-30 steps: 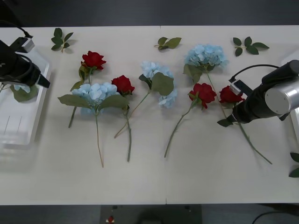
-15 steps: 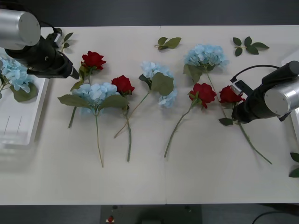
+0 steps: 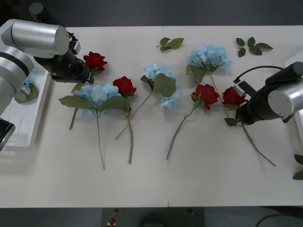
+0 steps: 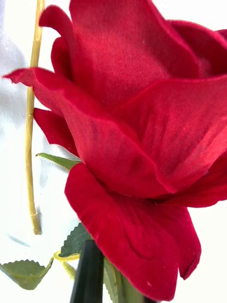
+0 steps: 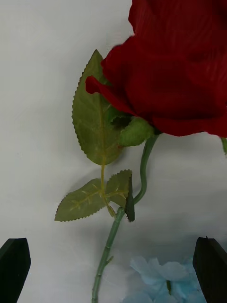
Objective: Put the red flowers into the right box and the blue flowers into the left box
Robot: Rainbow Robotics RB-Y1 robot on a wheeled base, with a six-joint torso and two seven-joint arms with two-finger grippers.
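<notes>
Left gripper, fingers wide, swung out of left box to the 10 o'clock rose; blue flower delivered. Right gripper probably clamps rightmost rose.

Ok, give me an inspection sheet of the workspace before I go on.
Surface: white table, seam down the middle.
Job's things: four red flowers and three blue flowers on the table; one blue flower in the left box; right box at the edge, contents hidden.
Clutter: leaf sprigs along the far edge and at the right.
Grippers: left gripper open over the leftmost rose's stem; right gripper at the rightmost rose.
Cables: black cable on the right arm.
Surroundings: dark floor beyond the table, grey device at the near edge.
</notes>
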